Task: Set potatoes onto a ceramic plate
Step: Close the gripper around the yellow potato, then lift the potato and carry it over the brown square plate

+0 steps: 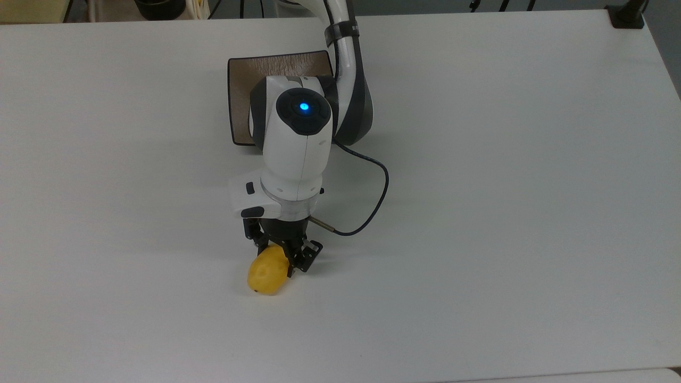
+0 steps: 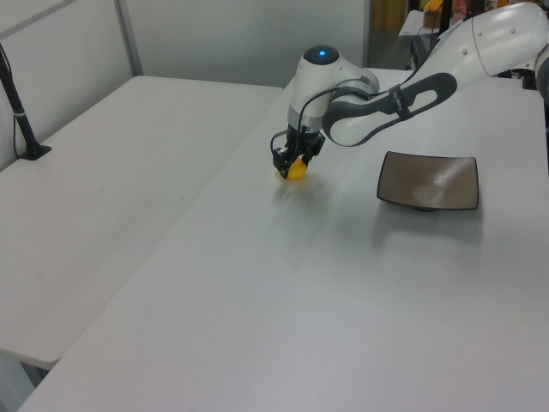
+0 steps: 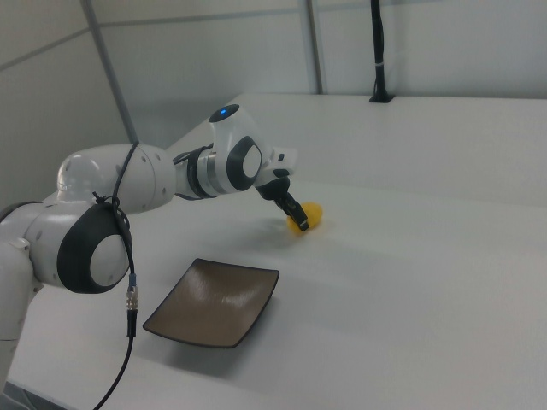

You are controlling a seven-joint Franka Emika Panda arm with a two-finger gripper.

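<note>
A white robot arm reaches across a white table (image 1: 479, 213). Its black gripper (image 1: 280, 257) points down with both fingers pressed against a small yellow potato (image 1: 264, 275), which rests on the table. A square brown-grey ceramic plate (image 2: 429, 181) lies empty, well apart from the potato; in the top view the plate (image 1: 240, 80) sits above the potato, partly behind the arm.
</note>
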